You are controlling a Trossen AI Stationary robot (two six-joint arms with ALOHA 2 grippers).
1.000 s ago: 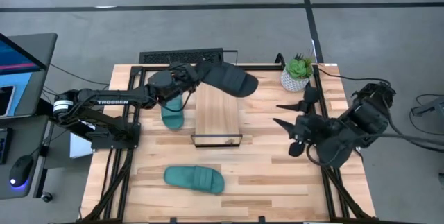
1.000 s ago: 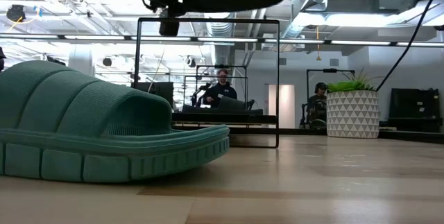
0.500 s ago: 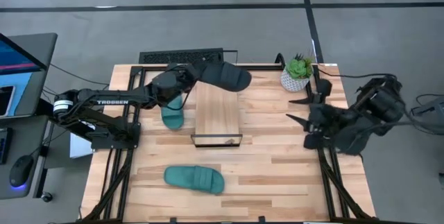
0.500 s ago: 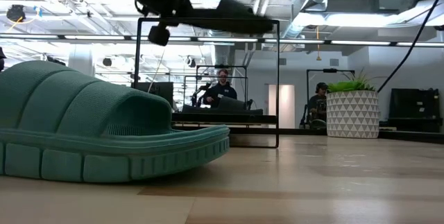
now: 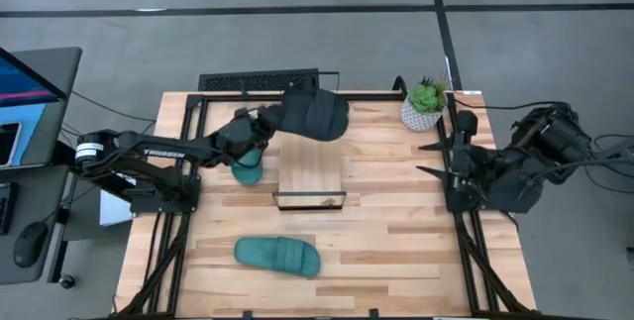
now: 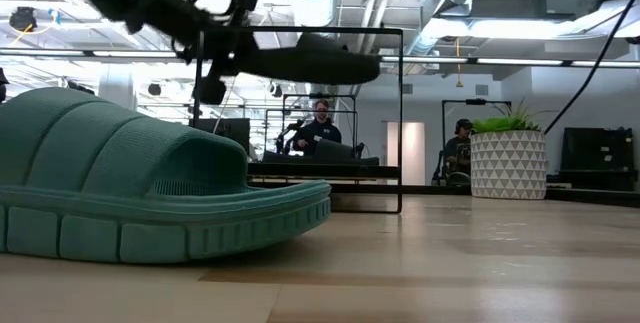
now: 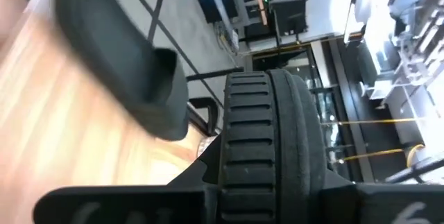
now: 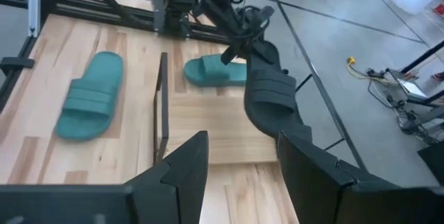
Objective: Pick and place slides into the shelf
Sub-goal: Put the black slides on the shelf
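The left gripper (image 5: 269, 122), jaws clamped on a black slide (image 5: 315, 117), is holding it over the shelf (image 5: 310, 166) for placing, while the right gripper (image 5: 436, 159) is waiting open at the table's edge.

A black slide (image 5: 315, 116) with a ribbed strap sits in the left hand (image 5: 265, 125); two teal green slides (image 5: 278, 256) (image 5: 246, 166) lie on the pale wood-grain desk (image 5: 396, 241). The shelf (image 5: 310, 161) has a light wood top on a black wire frame, and the far right plant (image 5: 427, 94) is green in a white patterned pot.
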